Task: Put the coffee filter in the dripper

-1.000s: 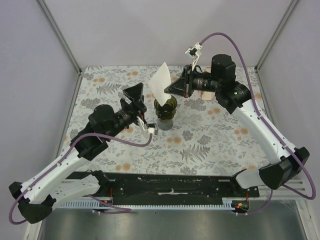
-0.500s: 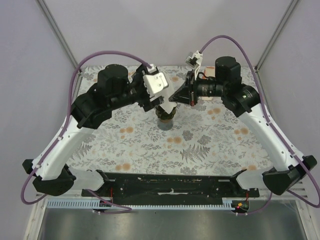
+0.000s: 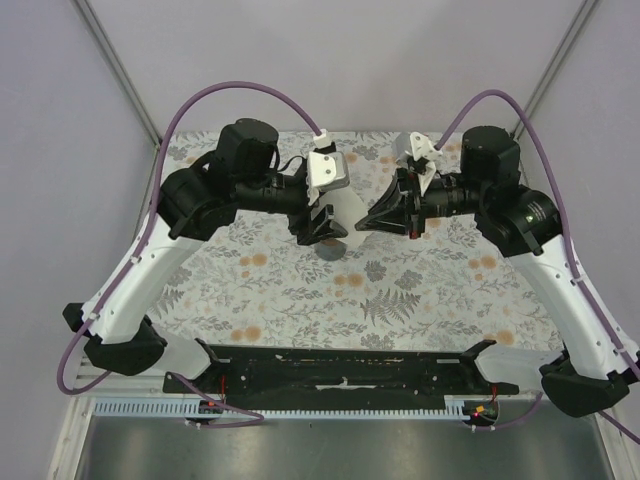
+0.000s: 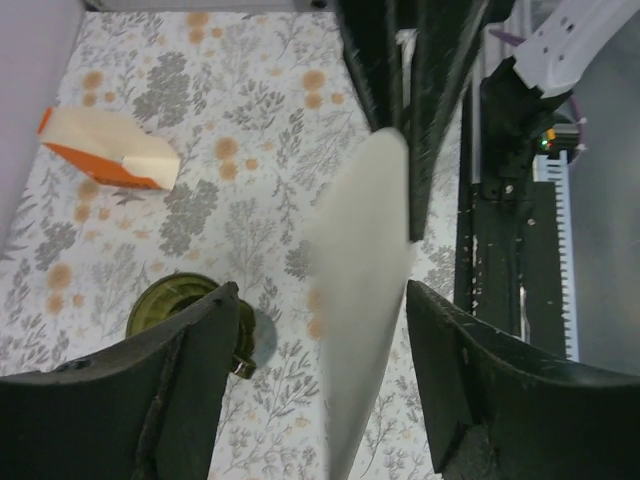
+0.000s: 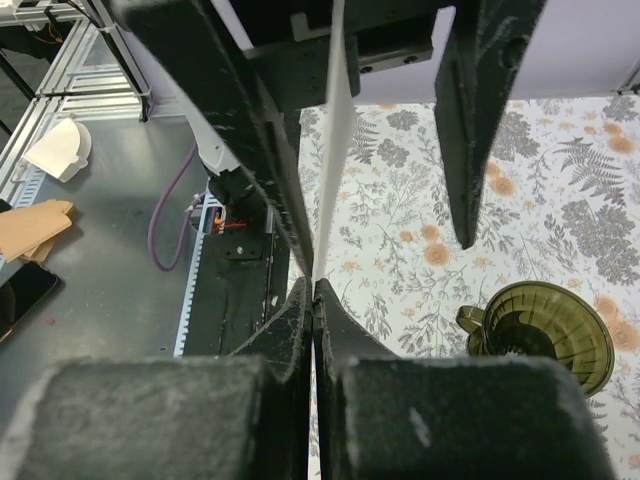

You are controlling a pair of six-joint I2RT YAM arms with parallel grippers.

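Note:
The coffee filter is a flat white paper cone held in the air, seen edge-on in the right wrist view and between the two grippers from above. My right gripper is shut on its edge. My left gripper is open, one finger on each side of the filter without touching it. The olive-green dripper stands on the table below and beside the filter. From above it is mostly hidden under the left gripper.
A white-and-orange pack lies on the floral table near the back wall. The black rail with the arm bases runs along the near edge. Spare filters lie off the table.
My left arm has swung across from left of the dripper to above it, jaws open around the filter. My right gripper has moved right and nearer with the filter.

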